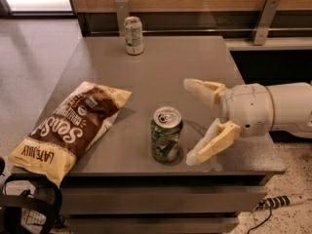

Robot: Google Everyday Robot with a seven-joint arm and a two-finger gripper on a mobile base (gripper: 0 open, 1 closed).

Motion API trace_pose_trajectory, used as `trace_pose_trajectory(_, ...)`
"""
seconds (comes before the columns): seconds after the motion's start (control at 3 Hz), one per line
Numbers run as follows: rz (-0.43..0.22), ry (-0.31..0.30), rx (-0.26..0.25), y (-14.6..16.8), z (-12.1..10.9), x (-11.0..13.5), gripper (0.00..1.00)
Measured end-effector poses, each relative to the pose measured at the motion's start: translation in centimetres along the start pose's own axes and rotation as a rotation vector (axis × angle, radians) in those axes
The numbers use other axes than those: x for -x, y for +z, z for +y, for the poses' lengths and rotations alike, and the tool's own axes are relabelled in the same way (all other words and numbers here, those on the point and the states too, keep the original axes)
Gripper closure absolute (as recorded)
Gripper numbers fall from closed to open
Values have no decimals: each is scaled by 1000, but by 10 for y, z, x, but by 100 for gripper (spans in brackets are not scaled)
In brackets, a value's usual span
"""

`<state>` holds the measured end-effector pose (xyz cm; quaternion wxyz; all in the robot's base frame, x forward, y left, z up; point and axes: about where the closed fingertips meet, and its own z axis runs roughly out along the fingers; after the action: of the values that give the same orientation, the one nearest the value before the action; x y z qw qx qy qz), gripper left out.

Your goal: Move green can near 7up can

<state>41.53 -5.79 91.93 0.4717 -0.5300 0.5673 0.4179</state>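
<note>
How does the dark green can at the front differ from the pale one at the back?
The dark green mottled drink can stands near the front edge of the grey table; the pale whitish drink can with green markings stands at its far edge. The robot's cream pincer, open, sits just beside the dark can, far from the pale one. Both stand upright, look alike in size and have silver tops.

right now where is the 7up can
The 7up can stands at the far edge of the table, left of centre, well behind the green can; the gripper sits open just right of the green can.
</note>
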Motion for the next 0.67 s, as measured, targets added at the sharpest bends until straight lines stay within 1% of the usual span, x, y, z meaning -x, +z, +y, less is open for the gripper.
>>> trace_pose_trajectory(0.33,13,-2,-28,3,-1,-18,0)
trace_pose_trajectory(0.67,2,-19,-58,11,0,-46,0)
